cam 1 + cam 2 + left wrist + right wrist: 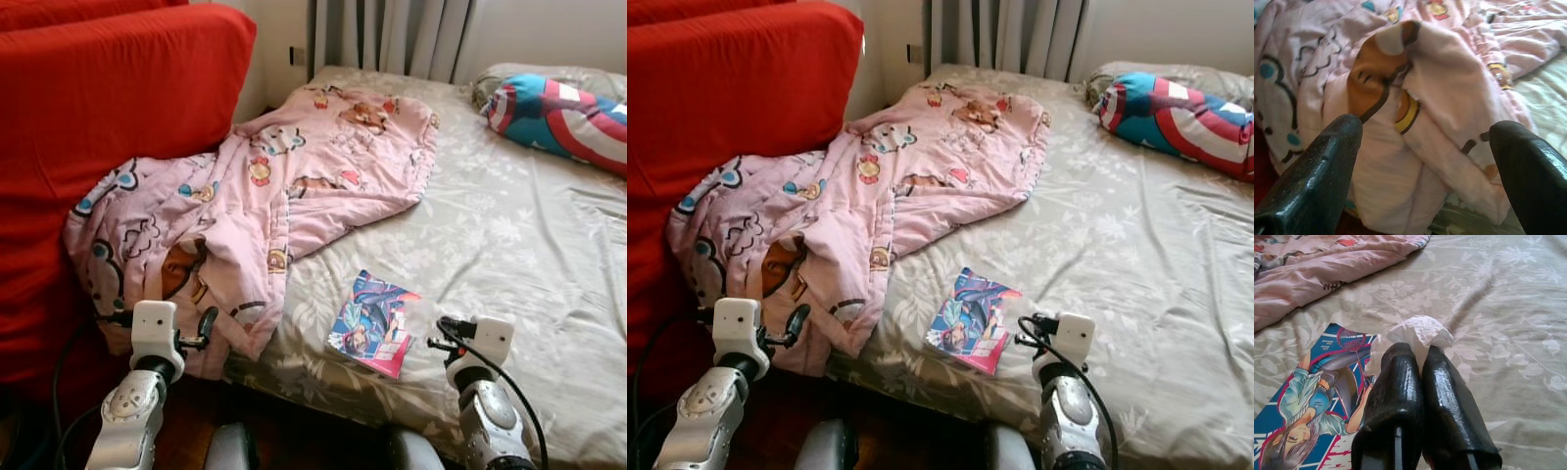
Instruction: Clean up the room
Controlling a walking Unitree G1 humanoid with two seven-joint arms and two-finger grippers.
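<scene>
While the left claw (1425, 161) hangs wide open just short of the pink blanket (294, 186), the right claw (1418, 382) is pinched tight on a crumpled white tissue (1415, 333) over the bed (529, 255). The tissue bulges out beyond the two black fingertips (1396, 377), which sit side by side with hardly a gap between them.

Just beside that claw, on its left, lies a comic book (372, 323), flat on the floral sheet near the front edge of the bed, cover up, with a cartoon figure in blue and red. In the right wrist view the tissue overlaps the comic's corner; whether they touch, I cannot tell.

Over to the left side now. The blanket, printed with cartoon animals, is bunched in a heap against the red sofa (108, 108), and one end spills over the near corner of the bed towards the floor. The rest stretches back across the mattress to the far edge by the curtain (392, 34). The left claw's fingers (1317, 171) frame a fold of the blanket with a brown-and-yellow print, not touching it.

Far right at the head of the bed sits a pillow (558, 113) in red, white and blue rings, well apart from both claws.
</scene>
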